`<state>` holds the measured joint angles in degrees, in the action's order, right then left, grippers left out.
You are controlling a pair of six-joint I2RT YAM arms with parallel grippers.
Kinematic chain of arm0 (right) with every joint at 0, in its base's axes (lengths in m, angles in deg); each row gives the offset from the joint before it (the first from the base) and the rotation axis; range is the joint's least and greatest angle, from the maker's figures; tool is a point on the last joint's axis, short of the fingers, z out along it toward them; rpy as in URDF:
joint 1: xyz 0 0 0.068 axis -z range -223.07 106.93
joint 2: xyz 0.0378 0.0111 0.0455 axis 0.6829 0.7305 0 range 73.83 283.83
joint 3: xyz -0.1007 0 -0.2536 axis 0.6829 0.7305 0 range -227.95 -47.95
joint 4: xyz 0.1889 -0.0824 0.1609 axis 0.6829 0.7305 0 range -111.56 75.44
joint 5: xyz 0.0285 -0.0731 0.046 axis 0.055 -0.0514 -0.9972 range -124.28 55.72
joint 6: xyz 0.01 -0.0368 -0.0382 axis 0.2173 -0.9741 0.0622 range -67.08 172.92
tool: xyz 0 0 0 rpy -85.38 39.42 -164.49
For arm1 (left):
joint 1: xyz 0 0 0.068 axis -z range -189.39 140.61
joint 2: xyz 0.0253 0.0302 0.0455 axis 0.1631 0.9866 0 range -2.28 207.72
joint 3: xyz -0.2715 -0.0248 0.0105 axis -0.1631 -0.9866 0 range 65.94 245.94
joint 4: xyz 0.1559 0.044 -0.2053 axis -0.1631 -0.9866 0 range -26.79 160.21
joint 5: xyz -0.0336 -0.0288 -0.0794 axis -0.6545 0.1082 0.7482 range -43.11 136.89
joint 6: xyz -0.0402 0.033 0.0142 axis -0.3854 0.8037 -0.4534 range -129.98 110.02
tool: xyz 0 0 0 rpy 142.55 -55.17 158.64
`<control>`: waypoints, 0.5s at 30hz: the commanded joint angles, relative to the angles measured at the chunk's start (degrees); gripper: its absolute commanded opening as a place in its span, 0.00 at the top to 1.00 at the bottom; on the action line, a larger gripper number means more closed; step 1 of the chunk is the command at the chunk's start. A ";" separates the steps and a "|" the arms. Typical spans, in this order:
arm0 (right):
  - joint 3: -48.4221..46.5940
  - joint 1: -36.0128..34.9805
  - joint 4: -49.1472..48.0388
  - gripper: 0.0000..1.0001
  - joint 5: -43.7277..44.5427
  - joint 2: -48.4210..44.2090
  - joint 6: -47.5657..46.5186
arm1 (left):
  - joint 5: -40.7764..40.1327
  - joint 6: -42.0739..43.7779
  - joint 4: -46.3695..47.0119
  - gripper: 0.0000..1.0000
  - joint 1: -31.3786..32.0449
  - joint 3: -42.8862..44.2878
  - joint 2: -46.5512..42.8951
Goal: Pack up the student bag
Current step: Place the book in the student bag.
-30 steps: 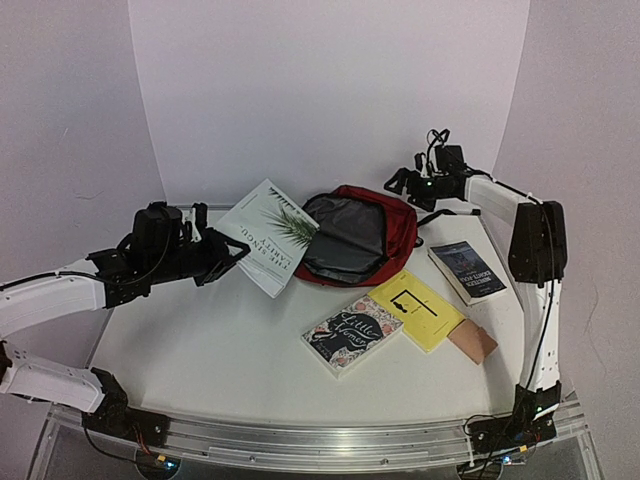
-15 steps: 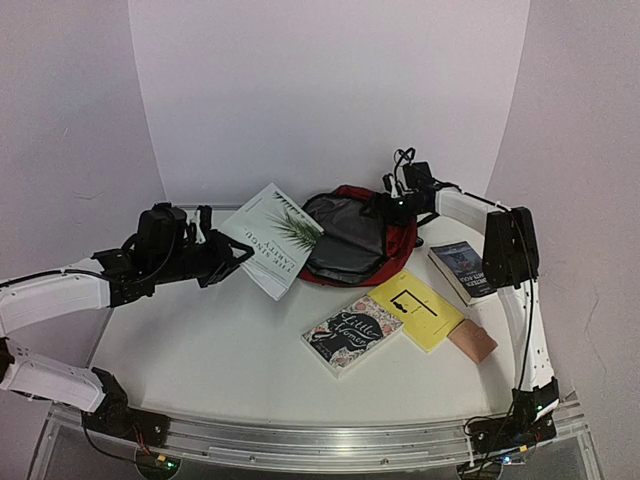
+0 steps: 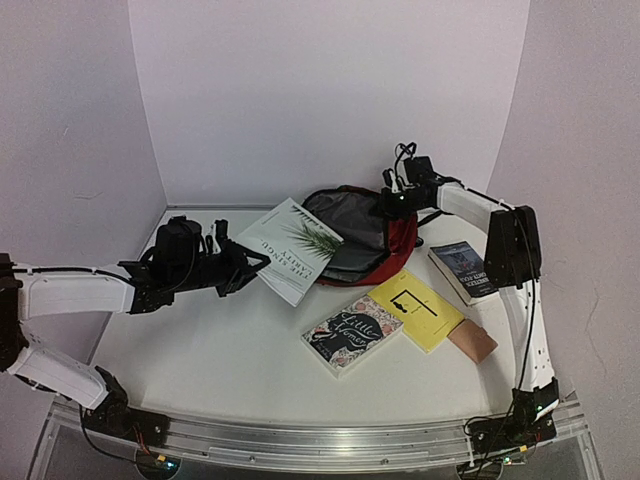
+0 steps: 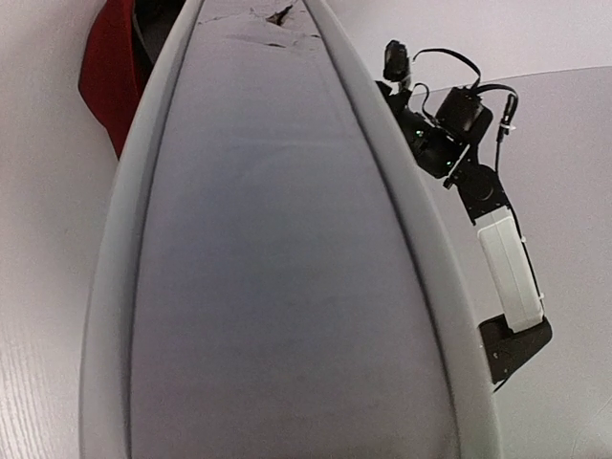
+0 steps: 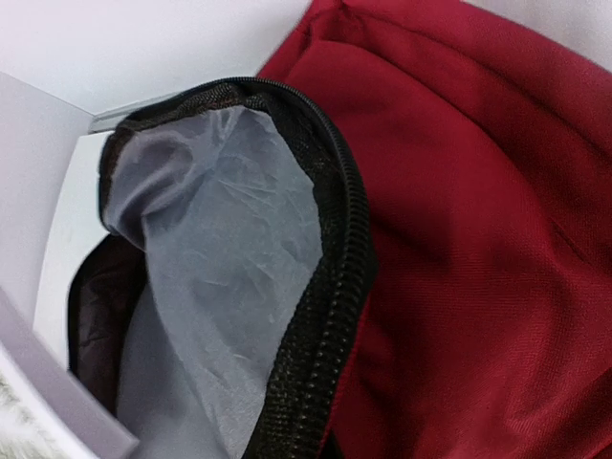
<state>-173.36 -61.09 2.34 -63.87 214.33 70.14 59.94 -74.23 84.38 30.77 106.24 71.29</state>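
Holding the white book (image 3: 297, 250) in the left gripper (image 3: 243, 266): jaws are clamping its left edge, and it is tilting up off the table (image 3: 220, 340) with its far corner aiming at the bag (image 3: 400, 240). The bag is lying at the back of the table, mouth gaping toward the book, grey lining showing.

Right gripper (image 3: 393, 203) is sitting on the bag's far rim, jaws together. I'm reading that as pinching the zip edge (image 5: 330, 277) to prop the mouth open, though its fingers aren't showing in the wrist view.

Waiting in front of the bag are a flowered book (image 3: 352, 333) and a yellow book (image 3: 416, 308), with a tan block (image 3: 472, 342) further out. A dark blue book (image 3: 467, 270) is lying right of the bag. Nothing is blocking the book's path. I'm judging the sagging near lip the only snag.
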 commanded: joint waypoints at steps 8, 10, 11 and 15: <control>-4.15 -0.06 -6.54 1.00 -12.35 -11.41 3.74 | 7.85 -9.13 28.41 1.00 -0.09 -1.01 11.09; -4.12 -0.07 -7.94 1.00 -14.62 -11.53 4.35 | 9.72 -12.41 33.83 1.00 -0.08 -0.88 14.63; -4.04 -0.08 -8.55 1.00 -15.52 -11.57 4.46 | 10.55 -14.01 36.70 1.00 -0.07 -0.77 17.23; -3.64 -0.16 -10.37 1.00 -18.93 -11.75 4.43 | 13.98 -21.90 49.51 1.00 -0.08 0.75 26.53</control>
<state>-175.24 -61.15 -2.19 -76.89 206.33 73.61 68.36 -87.15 115.24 30.70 104.61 90.62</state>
